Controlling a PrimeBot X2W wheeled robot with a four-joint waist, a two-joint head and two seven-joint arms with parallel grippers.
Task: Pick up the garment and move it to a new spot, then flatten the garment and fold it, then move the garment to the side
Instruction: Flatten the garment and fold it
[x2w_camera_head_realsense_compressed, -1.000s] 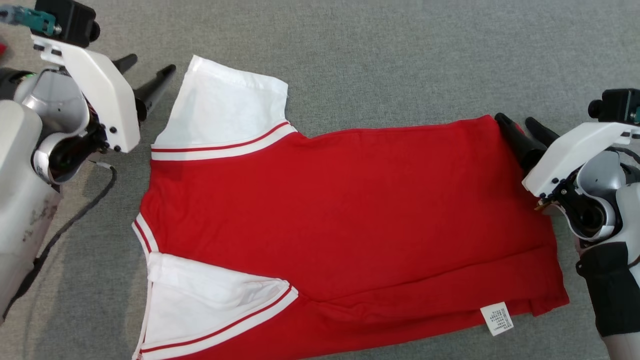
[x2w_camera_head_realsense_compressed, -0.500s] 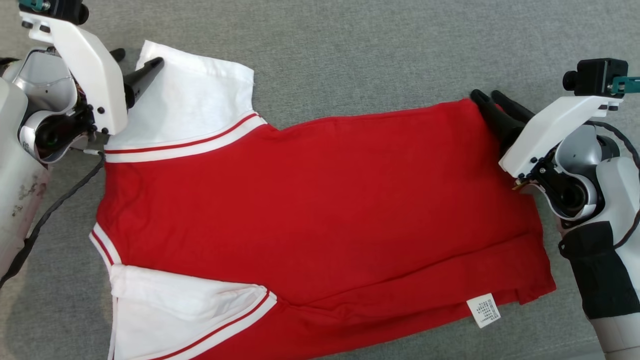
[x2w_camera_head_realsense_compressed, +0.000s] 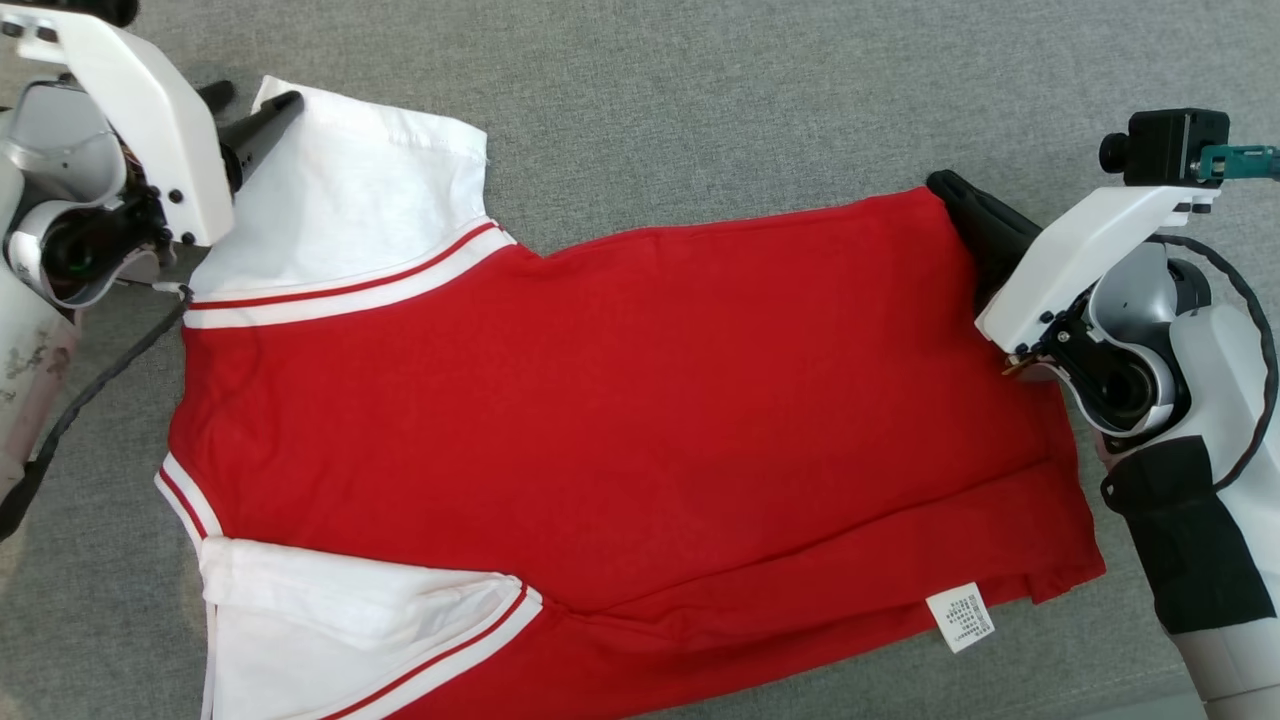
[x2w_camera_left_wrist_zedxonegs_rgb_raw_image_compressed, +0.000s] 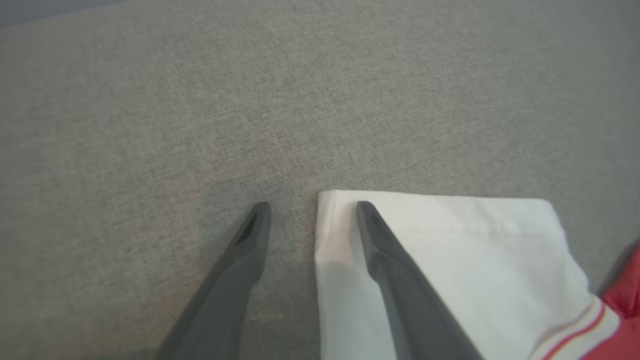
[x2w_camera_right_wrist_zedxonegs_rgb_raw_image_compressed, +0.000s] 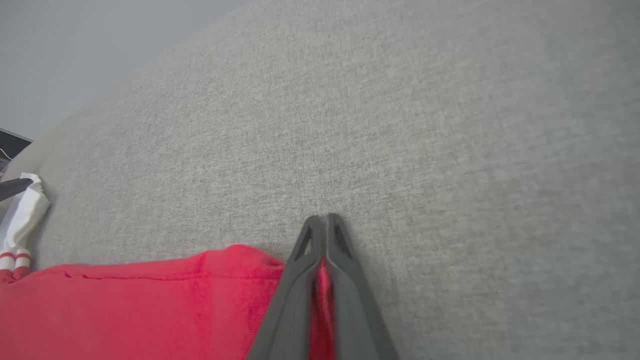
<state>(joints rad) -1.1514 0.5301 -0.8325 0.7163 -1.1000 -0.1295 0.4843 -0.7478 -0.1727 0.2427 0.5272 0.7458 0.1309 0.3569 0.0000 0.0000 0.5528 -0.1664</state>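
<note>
The garment (x2w_camera_head_realsense_compressed: 620, 400) lies flat; we judge folding remains. Our right end effector (x2w_camera_head_realsense_compressed: 950, 190) pinches its hem corner (x2w_camera_right_wrist_zedxonegs_rgb_raw_image_compressed: 240, 260), our left end effector (x2w_camera_head_realsense_compressed: 258, 97) gapes astride its sleeve (x2w_camera_head_realsense_compressed: 370, 190).

One garment (x2w_camera_head_realsense_compressed: 620, 400) with two sleeves (x2w_camera_head_realsense_compressed: 350, 190) and one label (x2w_camera_head_realsense_compressed: 960, 617); two grippers, the left gripper (x2w_camera_left_wrist_zedxonegs_rgb_raw_image_compressed: 312, 205) and the right gripper (x2w_camera_right_wrist_zedxonegs_rgb_raw_image_compressed: 326, 217); one grey surface (x2w_camera_head_realsense_compressed: 700, 90).

Grey cloth surface (x2w_camera_head_realsense_compressed: 700, 100) (possibly carpet), pale wall (x2w_camera_right_wrist_zedxonegs_rgb_raw_image_compressed: 75, 45)
</note>
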